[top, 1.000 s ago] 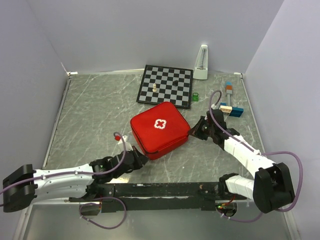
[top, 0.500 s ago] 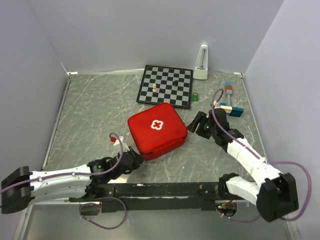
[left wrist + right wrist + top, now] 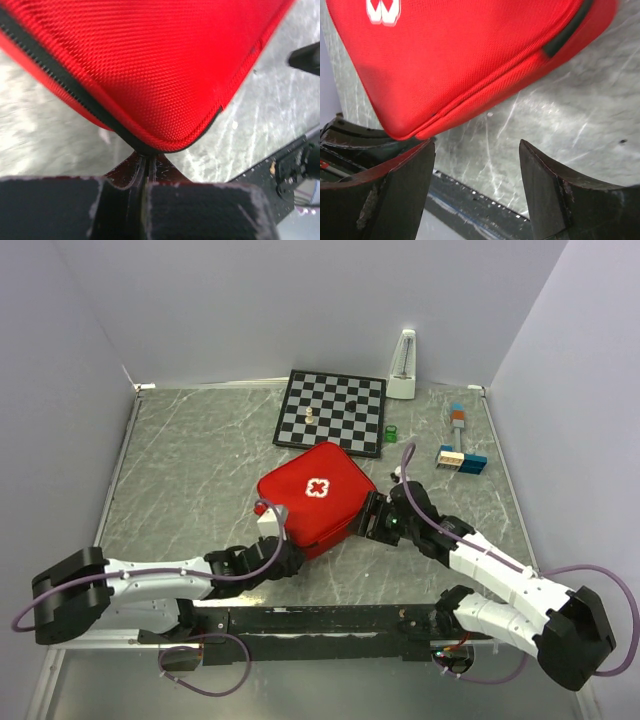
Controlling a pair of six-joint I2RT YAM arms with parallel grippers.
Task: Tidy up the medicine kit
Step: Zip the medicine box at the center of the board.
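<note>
kit: medicine kit [image 3: 318, 498] zipped shut, centre of frame on bench [image 3: 180, 460], below chessboard [image 3: 333, 412].
left: left end effector [image 3: 146, 187] fingers pressed together at kit's lower corner by the zip; can't tell if it pinches a tab.
right: right end effector [image 3: 475, 192] spread wide, holding nothing, at kit's right edge.
risk: soft case may slide or swivel if left pulls while right isn't bracing it.
</note>
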